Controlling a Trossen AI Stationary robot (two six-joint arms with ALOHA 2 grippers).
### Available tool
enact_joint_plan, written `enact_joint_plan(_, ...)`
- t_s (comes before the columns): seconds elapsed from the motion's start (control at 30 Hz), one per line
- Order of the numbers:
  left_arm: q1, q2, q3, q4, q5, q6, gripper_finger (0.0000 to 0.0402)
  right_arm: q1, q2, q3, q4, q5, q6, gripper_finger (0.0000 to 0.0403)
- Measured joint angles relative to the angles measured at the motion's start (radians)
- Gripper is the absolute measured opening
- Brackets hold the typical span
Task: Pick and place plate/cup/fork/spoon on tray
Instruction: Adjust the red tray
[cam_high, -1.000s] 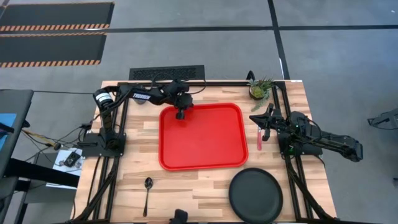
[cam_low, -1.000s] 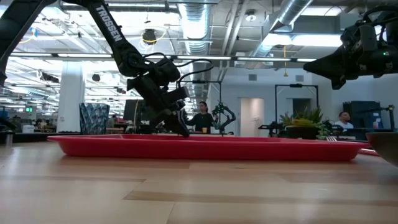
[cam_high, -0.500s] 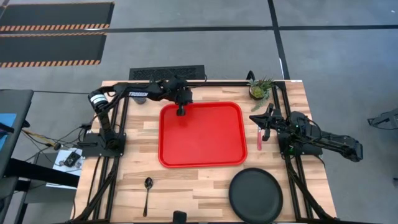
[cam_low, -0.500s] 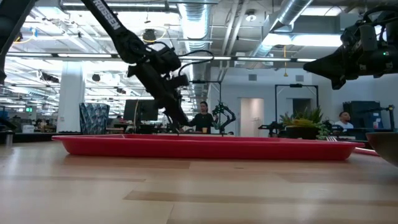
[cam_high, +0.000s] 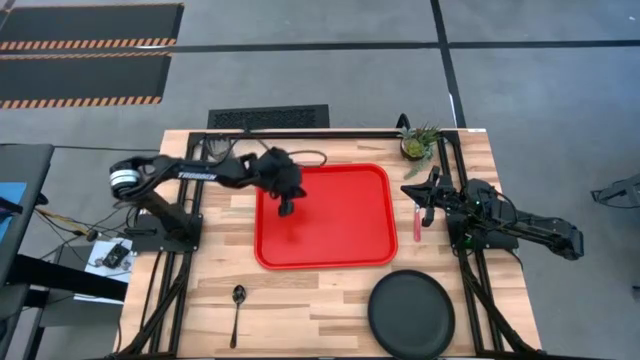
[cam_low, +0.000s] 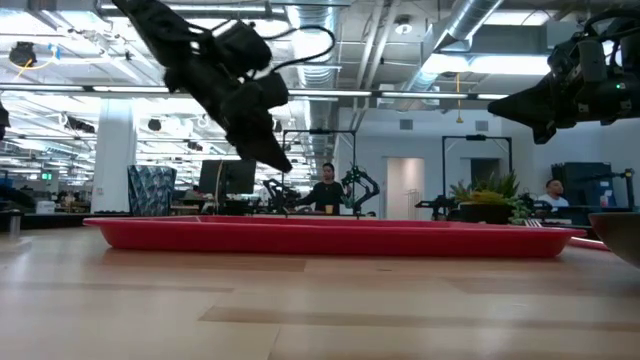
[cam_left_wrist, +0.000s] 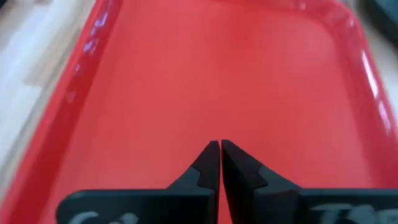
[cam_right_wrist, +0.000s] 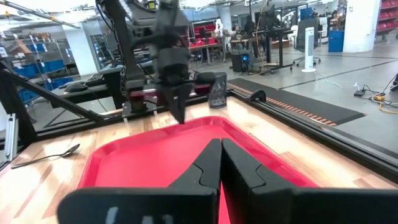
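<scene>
Red tray bare; potted plant beyond corner.

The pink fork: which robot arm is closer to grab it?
The right. The right gripper hangs beside the fork, which lies just off the tray. The left gripper is shut over the tray's far side.

- The left arm reaches out from its base at the left edge of the surface, forearm stretched toward the middle.
- The left end effector points downward, raised in the air, its two fingers pressed together and empty.
- The right arm sits folded at the right side; the right end effector has its fingers closed, holding nothing.
</scene>
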Motion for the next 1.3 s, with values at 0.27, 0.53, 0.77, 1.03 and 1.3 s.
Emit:
enact_joint_plan(0.27,-0.136,-0.086,-0.112,0.026,-0.185,-0.306,0.0000,0.000,0.000,0.000,0.000,-0.001,0.000,0.0033)
enact_joint_plan(0.53,-0.180,-0.104,-0.152,0.120,-0.178,-0.359,0.0000,0.000,0.000,0.000,-0.001,-0.001,0.000,0.0033)
enact_joint_plan(0.77,-0.052,-0.126,-0.152,0.161,-0.032,-0.369,0.0000,0.000,0.000,0.000,-0.001,-0.001,0.000,0.0033)
enact_joint_plan(1.03,0.004,-0.134,-0.152,0.183,-0.074,-0.272,0.0000,0.000,0.000,0.000,0.000,0.000,0.000,0.0033)
enact_joint_plan(1.3,-0.083,-0.151,-0.151,0.306,-0.262,-0.332,0.0000,0.000,0.000,0.000,0.000,-0.001,0.000,0.0033)
